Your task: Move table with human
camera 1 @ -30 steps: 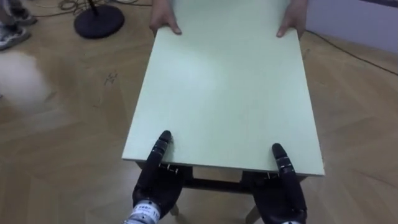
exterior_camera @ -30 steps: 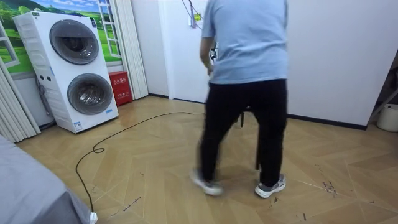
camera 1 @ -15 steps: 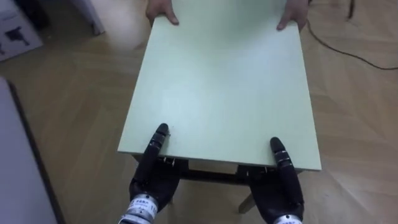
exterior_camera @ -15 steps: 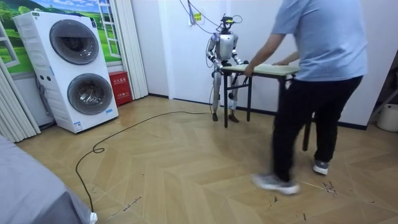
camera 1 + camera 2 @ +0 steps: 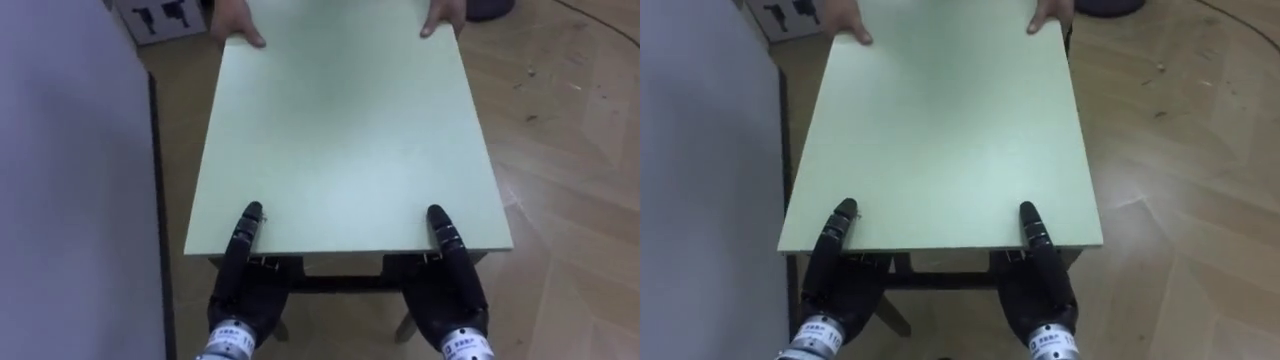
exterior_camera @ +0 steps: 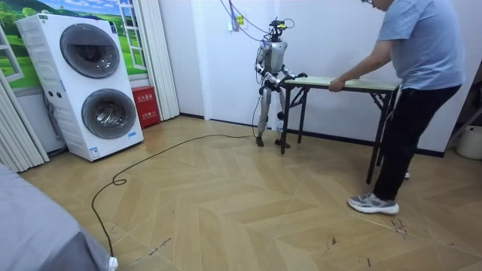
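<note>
No print is legible; the carton (image 5: 150, 20) by the table's (image 5: 340, 150) far left corner bears black marks, unreadable.

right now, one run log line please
table: held on three sides | left hand: near edge | right hand: near edge | person's hands: side edges

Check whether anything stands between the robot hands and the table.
Nothing visible does. The left robot hand and right robot hand are already on the near edge of the table.
</note>
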